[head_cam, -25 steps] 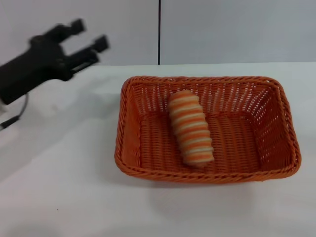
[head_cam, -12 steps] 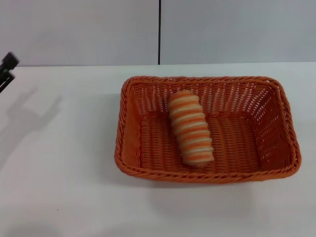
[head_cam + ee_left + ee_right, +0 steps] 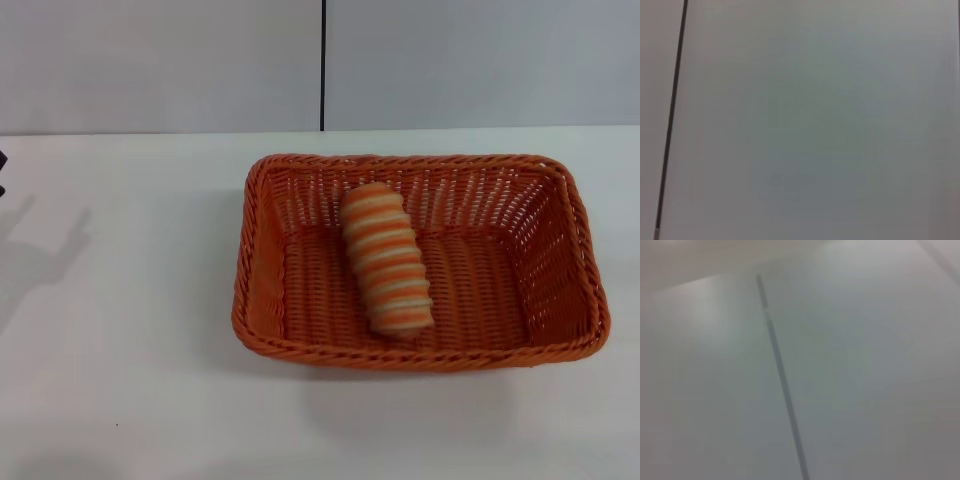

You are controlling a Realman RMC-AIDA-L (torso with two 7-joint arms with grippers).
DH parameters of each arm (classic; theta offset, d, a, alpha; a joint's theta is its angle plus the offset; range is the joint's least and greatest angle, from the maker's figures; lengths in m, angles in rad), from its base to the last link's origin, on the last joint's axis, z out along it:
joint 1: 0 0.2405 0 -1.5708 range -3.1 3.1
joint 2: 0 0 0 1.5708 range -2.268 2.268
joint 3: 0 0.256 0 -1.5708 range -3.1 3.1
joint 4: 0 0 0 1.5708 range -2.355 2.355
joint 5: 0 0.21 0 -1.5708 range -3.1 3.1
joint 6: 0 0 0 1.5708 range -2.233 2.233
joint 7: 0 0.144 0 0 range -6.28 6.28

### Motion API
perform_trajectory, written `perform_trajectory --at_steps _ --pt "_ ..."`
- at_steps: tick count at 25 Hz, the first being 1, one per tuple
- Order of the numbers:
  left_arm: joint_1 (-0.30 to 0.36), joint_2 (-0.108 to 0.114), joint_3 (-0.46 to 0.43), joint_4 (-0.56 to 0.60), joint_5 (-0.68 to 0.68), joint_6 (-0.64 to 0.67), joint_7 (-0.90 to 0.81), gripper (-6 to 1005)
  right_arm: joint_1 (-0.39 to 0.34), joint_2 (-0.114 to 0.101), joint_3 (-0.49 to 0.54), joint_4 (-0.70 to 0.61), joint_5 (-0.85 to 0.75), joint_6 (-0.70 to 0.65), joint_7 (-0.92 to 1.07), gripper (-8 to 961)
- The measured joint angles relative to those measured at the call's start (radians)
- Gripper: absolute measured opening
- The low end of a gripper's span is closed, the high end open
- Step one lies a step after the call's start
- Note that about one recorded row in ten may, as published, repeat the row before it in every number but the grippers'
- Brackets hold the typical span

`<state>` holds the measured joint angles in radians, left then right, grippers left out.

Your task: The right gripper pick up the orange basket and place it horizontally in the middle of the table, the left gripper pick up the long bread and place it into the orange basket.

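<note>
Toward right half of plain white tabletop, I saw large rectangular orange woven wicker basket lying flat, small ribbed orange-and-cream striped toy loaf resting inside on basket floor. Black sliver of left gripper showed at left edge; couldn't tell its opening, nothing visibly held. Right gripper out of view. I judged placement done; best to park arms wide of basket rim.

**Both our arms held clear of the work**

Our left gripper shows only as a dark sliver at the head view's edge, well to the left of the orange basket and raised off the surface. Our left wrist camera faces only a plain grey wall. Our right wrist camera faces the wall too, and our right gripper lies outside every view.
</note>
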<state>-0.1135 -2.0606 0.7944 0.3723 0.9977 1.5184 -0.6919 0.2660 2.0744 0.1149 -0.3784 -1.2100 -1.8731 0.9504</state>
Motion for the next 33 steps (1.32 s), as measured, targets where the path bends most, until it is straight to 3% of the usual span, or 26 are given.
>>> perform_trajectory --at_steps 5,18,20,25,33 --pt "-0.027 -0.001 -0.055 -0.076 -0.002 0.017 0.058 786 -0.012 0.001 0.042 0.072 0.0 -0.005 -0.063 442" --pt "-0.023 -0.002 -0.101 -0.124 -0.002 0.045 0.1 785 0.024 0.0 0.03 0.129 -0.009 0.032 -0.148 455" --pt "-0.032 -0.004 -0.157 -0.156 -0.002 0.062 0.115 785 0.033 -0.001 0.033 0.134 -0.007 0.039 -0.15 457" --pt "-0.038 -0.004 -0.199 -0.176 -0.002 0.085 0.116 785 0.043 -0.003 0.037 0.122 -0.006 0.042 -0.15 676" --pt "-0.047 -0.005 -0.227 -0.177 -0.003 0.099 0.115 785 0.036 0.0 0.042 0.147 -0.002 0.042 -0.151 705"
